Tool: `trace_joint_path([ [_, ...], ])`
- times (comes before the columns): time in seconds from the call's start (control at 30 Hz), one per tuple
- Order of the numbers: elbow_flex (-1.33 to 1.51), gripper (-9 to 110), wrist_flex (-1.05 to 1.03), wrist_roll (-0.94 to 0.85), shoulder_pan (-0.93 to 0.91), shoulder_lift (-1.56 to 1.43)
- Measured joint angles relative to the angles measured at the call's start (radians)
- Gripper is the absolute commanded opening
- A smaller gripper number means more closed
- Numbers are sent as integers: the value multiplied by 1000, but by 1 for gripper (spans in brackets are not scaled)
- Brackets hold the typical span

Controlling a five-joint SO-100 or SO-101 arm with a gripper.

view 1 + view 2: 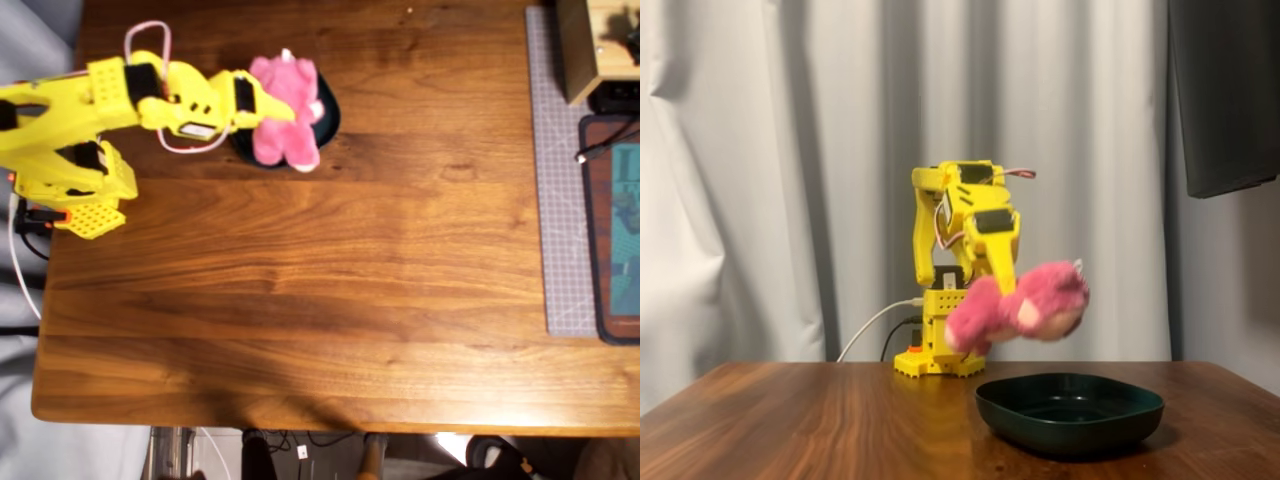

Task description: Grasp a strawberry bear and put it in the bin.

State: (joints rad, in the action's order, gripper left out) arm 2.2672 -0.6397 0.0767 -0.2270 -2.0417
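Fixed view: the claw [1005,290] is clamped on the strawberry bear [1025,307], which hangs in the air above the bin [1070,412], clear of the surface [800,425].

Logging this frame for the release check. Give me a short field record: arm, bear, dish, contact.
pincer: shut on the bear, angled down
bear: pink plush, held in the air
dish: dark teal, empty, on the wooden table
bear vs dish: above it, not touching, seen in the fixed view
overhead view: bear covers most of the dish
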Motion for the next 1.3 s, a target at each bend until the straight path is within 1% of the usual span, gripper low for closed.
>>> trace_joint_path([
  [0.33,-86,1,2,0,-84,103],
  [0.6,-183,2,-23,0,-75,153],
  [0.67,-192,4,-28,0,-77,153],
  [1.0,-199,23,-29,0,-77,181],
  [1.3,-199,26,-29,0,-77,181],
])
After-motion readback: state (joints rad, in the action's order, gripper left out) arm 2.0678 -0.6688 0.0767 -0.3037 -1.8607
